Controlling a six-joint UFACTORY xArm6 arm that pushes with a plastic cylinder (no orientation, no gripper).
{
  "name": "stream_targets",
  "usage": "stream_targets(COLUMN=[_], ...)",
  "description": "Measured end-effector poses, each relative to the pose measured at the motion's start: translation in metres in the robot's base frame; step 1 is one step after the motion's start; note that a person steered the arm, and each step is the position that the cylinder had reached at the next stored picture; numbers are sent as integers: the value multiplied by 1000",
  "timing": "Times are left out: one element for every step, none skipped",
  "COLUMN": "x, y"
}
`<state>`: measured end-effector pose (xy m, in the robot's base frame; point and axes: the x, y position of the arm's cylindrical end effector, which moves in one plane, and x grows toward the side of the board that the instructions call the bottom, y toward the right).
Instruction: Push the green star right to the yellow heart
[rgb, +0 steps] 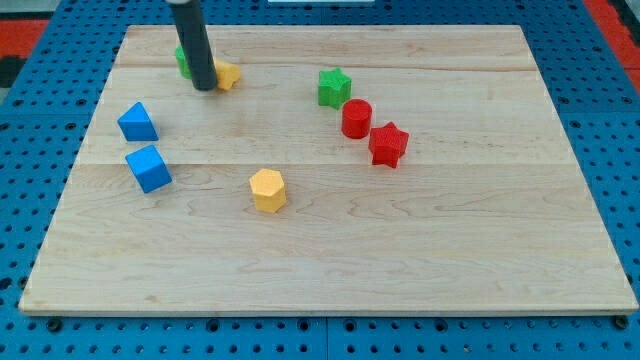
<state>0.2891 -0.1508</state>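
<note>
Underneath, pale wooden board rests on blue pegboard; end effector's opening cannot be told.

My wooden board is pale, with grain lines running from the view's left to its right, evenly lit without harsh shadows. Past every edge lies a blue perforated base (rows of small holes). Beyond both top corners, red surface shows
</note>
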Motion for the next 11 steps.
stream_targets(x=[50, 63, 52, 17, 6, 48, 68, 20, 15, 8, 5], y=[33, 115, 199, 240, 205, 128, 114, 84, 85, 129, 75])
